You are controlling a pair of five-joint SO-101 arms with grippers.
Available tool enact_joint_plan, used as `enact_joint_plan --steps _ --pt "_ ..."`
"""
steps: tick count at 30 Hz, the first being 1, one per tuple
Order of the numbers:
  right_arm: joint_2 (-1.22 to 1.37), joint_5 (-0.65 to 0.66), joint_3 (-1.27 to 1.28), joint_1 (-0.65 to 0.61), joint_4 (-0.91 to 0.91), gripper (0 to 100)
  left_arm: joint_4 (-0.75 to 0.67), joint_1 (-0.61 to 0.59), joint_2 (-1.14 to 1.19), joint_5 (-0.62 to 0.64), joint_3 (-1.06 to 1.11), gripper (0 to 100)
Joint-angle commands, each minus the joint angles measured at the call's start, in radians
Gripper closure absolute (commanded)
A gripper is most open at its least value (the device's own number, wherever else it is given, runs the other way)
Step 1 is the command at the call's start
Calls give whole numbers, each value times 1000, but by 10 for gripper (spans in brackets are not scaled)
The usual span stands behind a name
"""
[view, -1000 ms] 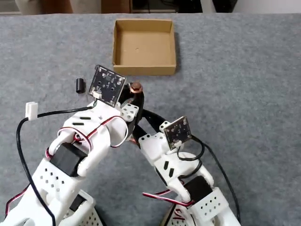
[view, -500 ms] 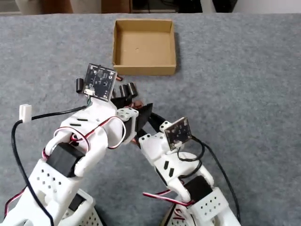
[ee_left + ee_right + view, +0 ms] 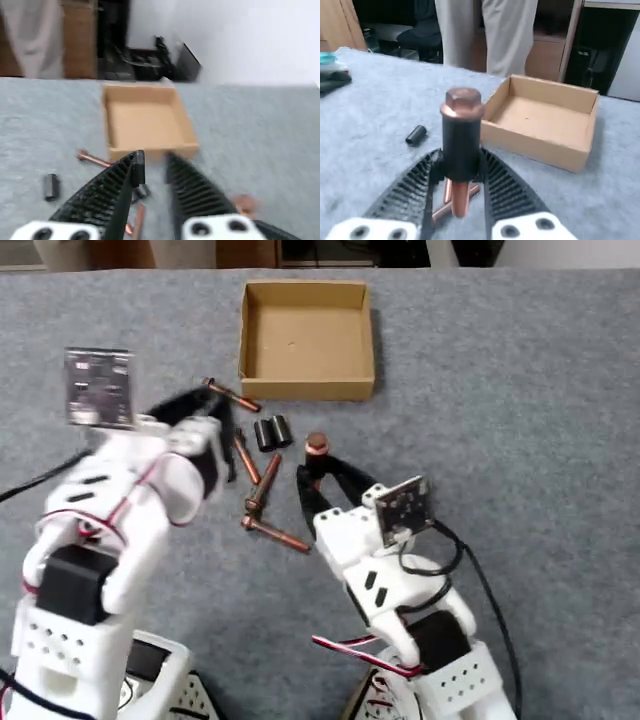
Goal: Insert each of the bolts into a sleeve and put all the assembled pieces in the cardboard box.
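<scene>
1. Looking down from the high camera, I see the box (image 3: pixel 305 340) near the middle of the table's (image 3: pixel 540 390) far edge. It sits open side up with nothing in it. Its bare floor also shows in my left wrist camera (image 3: pixel 145 120) and my right wrist camera (image 3: pixel 540 117).
2. My right gripper (image 3: pixel 318 472) sits around the middle of the table, on my side of the box's front wall. Its fingers are clamped on the assembled bolt (image 3: pixel 316 447). In the right wrist camera the piece (image 3: pixel 461 145) stands upright between the fingers. The copper head is above the black sleeve and the shaft tip pokes out below it.
3. My left gripper (image 3: pixel 200 418) hangs over the table toward the left edge, on my side of the box's near left corner. In its own camera (image 3: pixel 152 167) the fingers stand apart by a narrow gap, with nothing between them.
4. Four loose bolts (image 3: pixel 266 480) lie flat on the table between the two arms.
   - One (image 3: pixel 230 395) is just beside the box's near left corner.
   - Two lie close together in the middle.
   - One (image 3: pixel 275 533) is nearest to me.
5. Two spare sleeves (image 3: pixel 271 432) lie side by side on the table, near the box's front wall and just beside the held piece.
6. A lone sleeve (image 3: pixel 50 186) lies on its side toward the left edge, apart from the others. My right wrist camera picks it up too (image 3: pixel 416 135).
</scene>
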Motion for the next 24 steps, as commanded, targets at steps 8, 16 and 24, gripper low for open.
enact_joint_plan --steps 8,16,24 --pt "590 -2 -216 153 -397 997 2 -227 -47 9 103 981" --pt "1090 29 -444 219 -646 997 -5 -256 -266 8 262 981" --pt "1500 31 -809 249 -690 996 -6 -259 -357 14 341 981"
